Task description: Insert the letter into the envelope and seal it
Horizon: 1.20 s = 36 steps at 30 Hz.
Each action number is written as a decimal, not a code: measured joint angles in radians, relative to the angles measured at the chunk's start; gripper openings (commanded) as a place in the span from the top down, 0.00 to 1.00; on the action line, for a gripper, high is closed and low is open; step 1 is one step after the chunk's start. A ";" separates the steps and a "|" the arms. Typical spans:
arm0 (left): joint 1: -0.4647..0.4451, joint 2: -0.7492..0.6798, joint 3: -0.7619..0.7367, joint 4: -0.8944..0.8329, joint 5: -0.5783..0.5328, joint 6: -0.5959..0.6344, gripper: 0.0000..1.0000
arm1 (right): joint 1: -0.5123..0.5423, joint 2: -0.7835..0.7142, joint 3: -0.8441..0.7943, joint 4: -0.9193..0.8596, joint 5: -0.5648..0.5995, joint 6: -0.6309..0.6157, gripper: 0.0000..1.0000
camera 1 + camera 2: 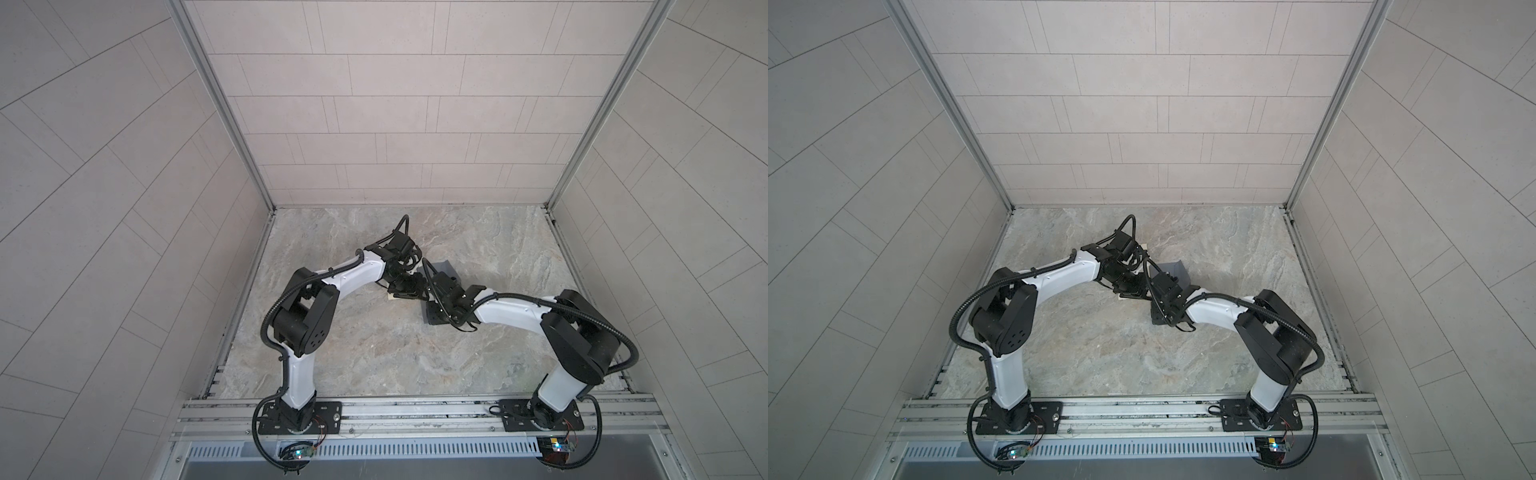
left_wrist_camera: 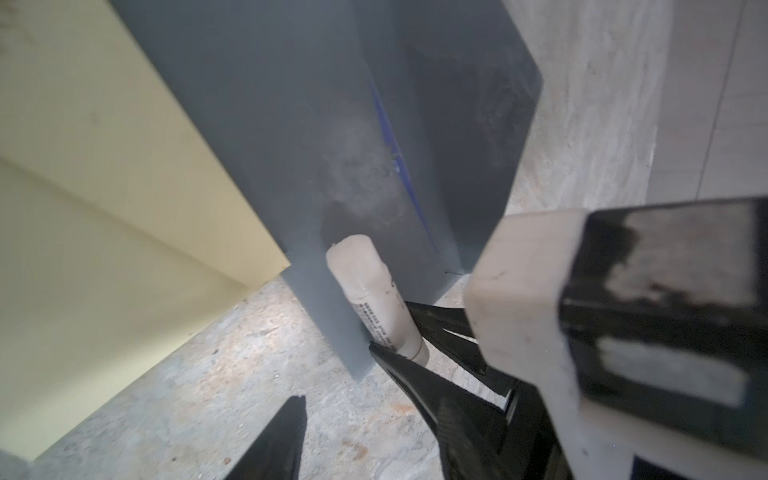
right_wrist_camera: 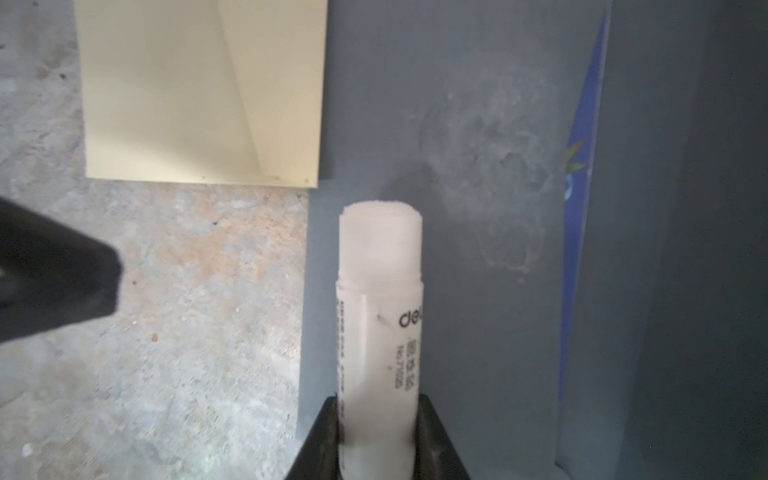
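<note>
Closest to the lens: a white glue stick (image 3: 380, 311), cap off, pinched near its base between the right fingers (image 3: 316, 453). Points its bare tip across the grey envelope (image 3: 478, 104), just short of a cloudy glue smear (image 3: 498, 187) on the grey paper; contact between tip and paper impossible to judge. Envelope lying open on the desk (image 3: 166, 332), with a blue edge (image 3: 579, 249) along the fold beside the smear, probably the letter tucked inside, though too little on show to be sure. Off to one side, a cream sheet (image 3: 187, 91), its border meeting the envelope's border; over or under, impossible to say. Left fingers (image 2: 278, 440) spread and empty, hovering over bare desk near the envelope's corner, pinning nothing down. Hence the main worry, as a judgement only: risk of dragging or buckling the loose paper with the sticky tip instead of coating it, given no restraint on the envelope. Risk also of smearing glue onto the blue edge and bonding the contents to the envelope, or of catching the cream sheet on wet glue. Low grip on a long stick, so liable to be levered askew by sideways pressure. Close quarters besides, both sets of fingers near each other in both top views; room for a knock on any careless swing.
</note>
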 measured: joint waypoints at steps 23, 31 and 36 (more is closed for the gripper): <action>0.028 -0.083 -0.003 0.145 0.097 -0.156 1.00 | -0.144 -0.270 -0.130 0.349 -0.359 0.079 0.45; 0.121 -0.257 -0.204 0.542 0.055 -0.544 1.00 | -0.280 -0.454 -0.172 0.492 -0.410 0.173 0.40; 0.135 -0.286 -0.251 0.760 0.001 -0.765 1.00 | -0.282 -0.459 -0.193 0.631 -0.412 0.271 0.42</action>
